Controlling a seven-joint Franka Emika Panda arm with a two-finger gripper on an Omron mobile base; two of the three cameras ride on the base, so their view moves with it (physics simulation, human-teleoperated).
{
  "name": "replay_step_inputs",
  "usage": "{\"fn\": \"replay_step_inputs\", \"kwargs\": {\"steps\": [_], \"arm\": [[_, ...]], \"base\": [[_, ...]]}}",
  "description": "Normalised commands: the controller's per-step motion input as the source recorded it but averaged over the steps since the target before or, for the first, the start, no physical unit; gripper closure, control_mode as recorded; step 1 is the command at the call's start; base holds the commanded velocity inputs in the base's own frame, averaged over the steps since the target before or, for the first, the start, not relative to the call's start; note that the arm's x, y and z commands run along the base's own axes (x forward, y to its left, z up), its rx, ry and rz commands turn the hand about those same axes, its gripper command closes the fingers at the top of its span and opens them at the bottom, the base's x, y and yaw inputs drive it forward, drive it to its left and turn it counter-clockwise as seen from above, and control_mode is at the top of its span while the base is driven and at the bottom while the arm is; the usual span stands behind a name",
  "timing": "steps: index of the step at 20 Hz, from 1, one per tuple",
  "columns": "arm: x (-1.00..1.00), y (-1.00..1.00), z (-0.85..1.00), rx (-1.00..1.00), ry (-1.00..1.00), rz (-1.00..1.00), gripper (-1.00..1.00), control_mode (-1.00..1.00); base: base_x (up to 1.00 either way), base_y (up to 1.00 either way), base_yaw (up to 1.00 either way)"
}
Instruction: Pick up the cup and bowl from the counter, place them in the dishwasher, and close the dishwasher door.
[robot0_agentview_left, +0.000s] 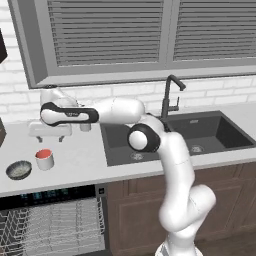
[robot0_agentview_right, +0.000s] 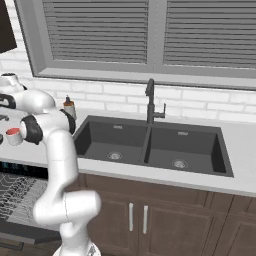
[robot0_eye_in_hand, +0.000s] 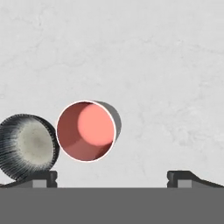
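The counter (robot0_agentview_left: 75, 160) carries the cup (robot0_agentview_left: 44, 159) just beside the bowl (robot0_agentview_left: 19, 170).

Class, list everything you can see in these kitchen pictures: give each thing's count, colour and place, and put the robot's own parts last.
cup: one, white with red inside, on the counter left of the sink
bowl: one, dark grey outside, pale speckled inside, just left of the cup
counter: one, light grey-white, running under the window
sink: one double basin, dark, set into the counter
tap: one, black, behind the sink
soap dispenser: one, by the wall left of the sink
dishwasher: one, open, pale wire rack showing, under the counter
cabinets: brown wood, under the sink
window blinds: grey, above the counter
gripper: one, jaws open, above the cup
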Motion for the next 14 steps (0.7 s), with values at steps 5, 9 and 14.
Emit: {"fn": "replay_step_inputs", "kwargs": {"steps": [5,9,14], "arm": [[0.05,0.08,0.0,0.0,-0.01,0.03,-1.0,-1.0],[0.06,0.0,-0.26,0.0,0.0,0.01,-1.0,-1.0],[-0.25,-0.33,-0.65,0.0,0.0,0.0,-1.0,-1.0]], "base": [[0.0,0.0,0.0],[0.0,0.0,0.0],[0.0,0.0,0.0]]}}
